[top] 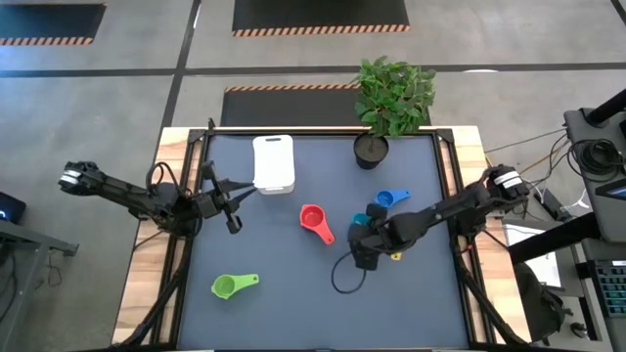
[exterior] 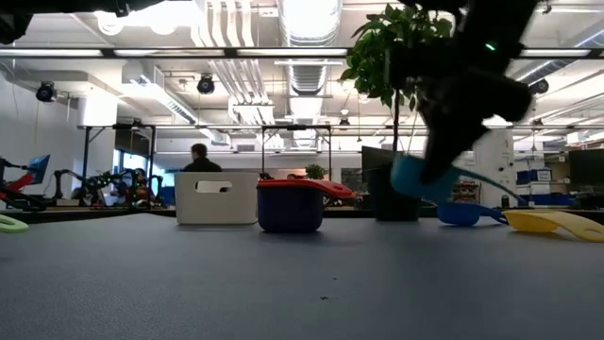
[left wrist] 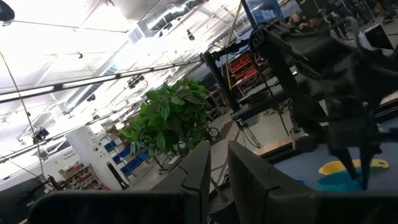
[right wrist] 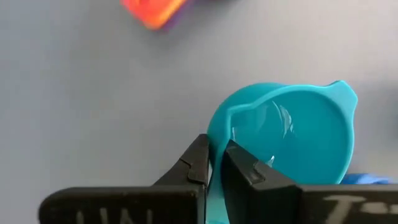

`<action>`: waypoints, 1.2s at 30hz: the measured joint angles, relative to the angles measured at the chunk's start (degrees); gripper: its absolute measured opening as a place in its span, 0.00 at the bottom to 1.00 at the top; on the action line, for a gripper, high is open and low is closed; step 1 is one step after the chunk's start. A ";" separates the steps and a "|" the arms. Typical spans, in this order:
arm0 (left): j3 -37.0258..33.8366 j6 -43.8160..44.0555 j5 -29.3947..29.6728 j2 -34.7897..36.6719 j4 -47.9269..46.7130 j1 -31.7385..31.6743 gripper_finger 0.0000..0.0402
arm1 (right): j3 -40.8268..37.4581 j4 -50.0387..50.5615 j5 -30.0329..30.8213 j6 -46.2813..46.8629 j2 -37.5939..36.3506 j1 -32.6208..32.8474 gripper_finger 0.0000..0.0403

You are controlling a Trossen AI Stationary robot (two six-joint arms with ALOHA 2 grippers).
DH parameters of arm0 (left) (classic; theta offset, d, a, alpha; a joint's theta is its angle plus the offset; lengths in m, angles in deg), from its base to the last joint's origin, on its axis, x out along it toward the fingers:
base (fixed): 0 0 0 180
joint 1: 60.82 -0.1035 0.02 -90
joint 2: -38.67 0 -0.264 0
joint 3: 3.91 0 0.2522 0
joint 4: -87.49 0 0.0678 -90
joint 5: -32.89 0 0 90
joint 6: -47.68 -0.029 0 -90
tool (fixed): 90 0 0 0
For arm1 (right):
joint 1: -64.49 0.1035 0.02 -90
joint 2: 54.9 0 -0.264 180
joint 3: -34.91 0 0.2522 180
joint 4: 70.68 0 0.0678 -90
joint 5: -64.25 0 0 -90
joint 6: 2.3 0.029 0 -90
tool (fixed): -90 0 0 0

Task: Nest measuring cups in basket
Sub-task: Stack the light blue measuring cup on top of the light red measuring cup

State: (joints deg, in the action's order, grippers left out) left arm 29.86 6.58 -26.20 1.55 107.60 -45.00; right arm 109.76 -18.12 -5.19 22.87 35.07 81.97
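High view: right end effector (top: pixel 364 238) sits over the right-centre of the dark table (top: pixel 293 303), just beside the blue cup (top: pixel 390 198) and the yellow cup (top: pixel 395 256). Right wrist view confirms its fingers pressed together on the rim of the teal cup (right wrist: pixel 292 134), one finger inside the bowl, one outside. Low view shows that teal cup lifted clear of the table surface. Red cup (top: pixel 314 222) lies near the table centre, nested on a purple cup (exterior: pixel 288 210) as seen in the low view. Green cup (top: pixel 233 285) lies apart at the front left. White basket (top: pixel 274 162) stands at the back, left of the potted plant (top: pixel 391 103). Left end effector (top: pixel 235 196) hangs at the left, near the basket, fingers nearly together, holding nothing.
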 joint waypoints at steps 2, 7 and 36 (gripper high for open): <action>0.00 0.00 0.00 0.00 0.10 0.00 0.09 | 3.21 1.29 -0.04 -2.73 0.17 -1.26 0.03; 0.00 0.00 0.00 0.04 0.13 0.00 0.09 | 10.96 1.11 -2.20 -9.44 1.54 -4.87 0.03; 0.00 0.00 -0.01 0.37 0.85 0.00 0.09 | 25.34 -3.85 -7.11 -21.82 16.76 -10.25 0.03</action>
State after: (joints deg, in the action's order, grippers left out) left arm 29.86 6.58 -26.21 1.92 108.45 -45.00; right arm 135.10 -21.96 -12.30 1.05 51.83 71.72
